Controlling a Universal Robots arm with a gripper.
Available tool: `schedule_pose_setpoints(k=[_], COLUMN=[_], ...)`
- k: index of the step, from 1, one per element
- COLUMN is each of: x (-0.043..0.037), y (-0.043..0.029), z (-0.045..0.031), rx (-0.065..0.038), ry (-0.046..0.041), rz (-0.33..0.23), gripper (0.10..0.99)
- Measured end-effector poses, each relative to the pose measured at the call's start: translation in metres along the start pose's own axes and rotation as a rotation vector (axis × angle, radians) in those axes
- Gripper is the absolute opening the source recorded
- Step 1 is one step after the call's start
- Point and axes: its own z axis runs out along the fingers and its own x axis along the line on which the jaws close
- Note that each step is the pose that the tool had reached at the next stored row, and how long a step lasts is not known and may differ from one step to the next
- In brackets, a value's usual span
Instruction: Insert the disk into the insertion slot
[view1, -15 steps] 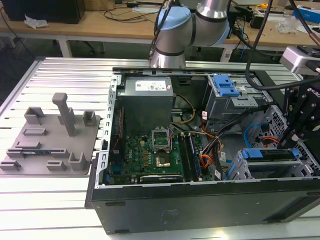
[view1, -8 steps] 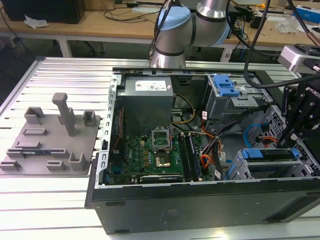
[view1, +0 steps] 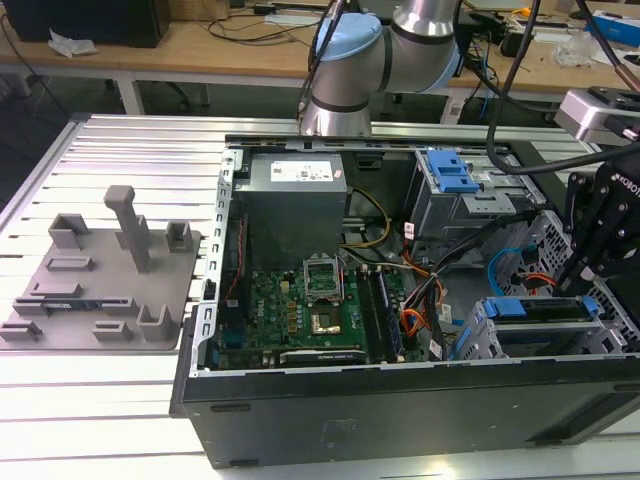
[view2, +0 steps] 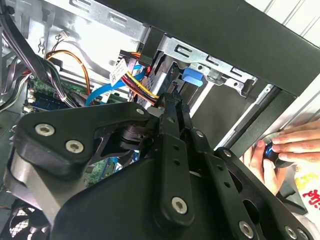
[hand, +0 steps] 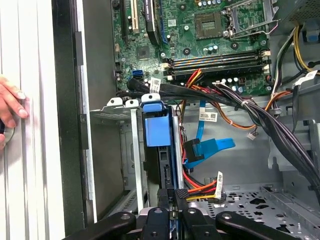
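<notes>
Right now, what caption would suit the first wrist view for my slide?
Gripper at the end of the disk, which sits inside the insertion slot; a hand rests beside the computer case.

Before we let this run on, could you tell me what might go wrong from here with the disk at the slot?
1. The blue data cable and the red-and-yellow power wires lie right beside the disk; they could snag or get pinched at the insertion slot.
2. A person's hand is beside the case, not far from the gripper; the arm might strike it.
</notes>
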Motion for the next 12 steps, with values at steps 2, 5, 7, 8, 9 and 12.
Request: schedule_pose_setpoints(k=[2,5,7,8,9,12], x=[0.0001,0.0001,0.0001,0.0002,0.0003,0.0014], y=[-0.0001,-0.0001,-0.0001,-0.0002,-0.0002,-0.0003], z=[0.0003,0.0010,0.0017,0.0021,0.0023,0.0027], rx=[0.000,0.000,0.000,0.000,0.000,-0.001], ry=[0.0000,-0.0001,0.0001,0.0003,0.0003,0.0017], rz=[0.000,0.001,0.001,0.002,0.002,0.002], gripper=[0.165,0.165,0.165,0.165,0.165,0.165])
